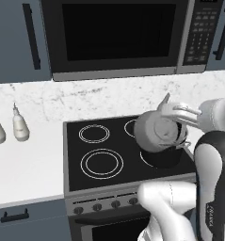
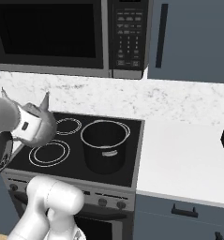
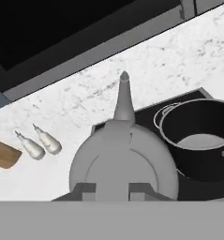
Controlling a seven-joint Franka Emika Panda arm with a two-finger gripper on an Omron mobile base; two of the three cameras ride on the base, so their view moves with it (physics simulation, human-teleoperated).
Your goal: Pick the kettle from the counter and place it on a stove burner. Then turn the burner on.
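Note:
The pale-grey kettle (image 1: pixel 155 132) hangs in the air over the black cooktop, tipped so its spout points up toward the back wall. My gripper (image 1: pixel 174 117) is shut on its handle from the right. In the hand view the kettle (image 3: pixel 123 161) sits just ahead of my gripper (image 3: pixel 112 190), spout away from me. In the right base view the kettle (image 2: pixel 47 121) is left of the pot. The large stove burner (image 1: pixel 101 163) at front left is bare, below and left of the kettle. The white counter (image 1: pixel 24 164) lies left of the stove.
A tall black pot (image 2: pixel 105 146) stands on the right front burner, close beside the kettle. A smaller ring (image 1: pixel 94 133) is at rear left. Two white bottles (image 1: pixel 20 126) stand on the left counter. Knobs (image 1: pixel 97 206) line the stove front. A microwave (image 1: pixel 118 33) hangs above.

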